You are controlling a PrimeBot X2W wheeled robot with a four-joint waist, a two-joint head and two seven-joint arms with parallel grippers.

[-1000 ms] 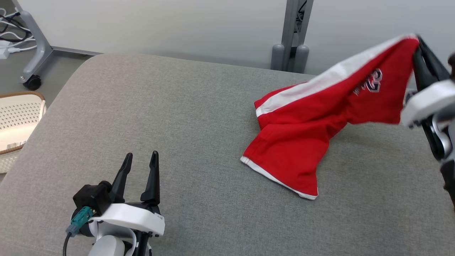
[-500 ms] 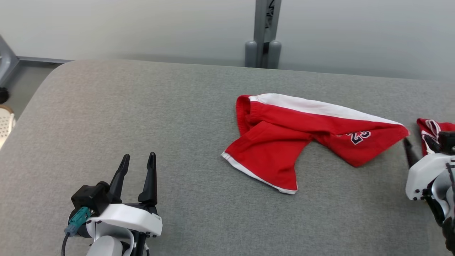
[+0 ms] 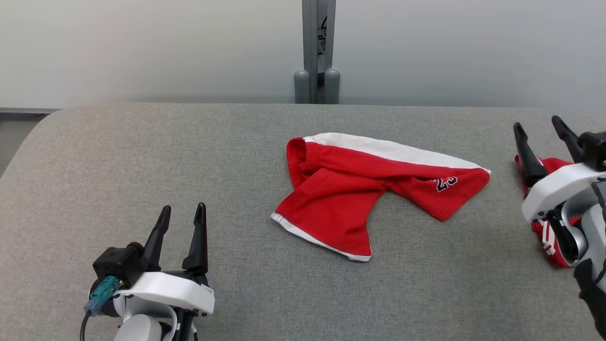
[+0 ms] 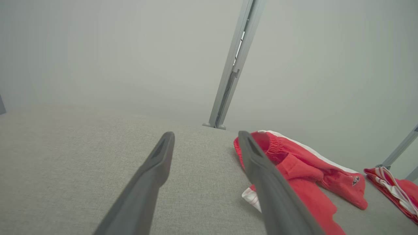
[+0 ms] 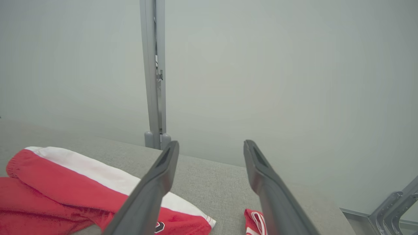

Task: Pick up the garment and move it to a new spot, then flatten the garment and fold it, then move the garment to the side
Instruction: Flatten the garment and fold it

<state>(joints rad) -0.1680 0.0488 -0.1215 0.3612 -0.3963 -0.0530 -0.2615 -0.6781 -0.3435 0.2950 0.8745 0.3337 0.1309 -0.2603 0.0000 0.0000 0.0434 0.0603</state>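
1. A grey fabric-covered bench [image 3: 142, 166] spans the head view, its left corner rounded; a strip of floor [image 3: 12, 142] shows beyond it.
2. Behind it stands a plain pale wall [image 3: 142, 47], with a grey metal post [image 3: 316, 47] rising at the bench's far edge.
3. The garment [image 3: 350, 189] — red shorts with a white side band and white hem trim — lies crumpled near the bench's middle, waistband toward the post, touched by neither hand.
4. A second red cloth [image 3: 554, 166] with white stripes lies at the right edge, partly hidden by the right hand.
5. The right hand [image 3: 537, 122] is released, fingers spread and empty — near the garment's right tip, apart from it.
6. The left hand [image 3: 183, 208] hovers at lower left, fingers spread, holding nothing, well apart from the garment.
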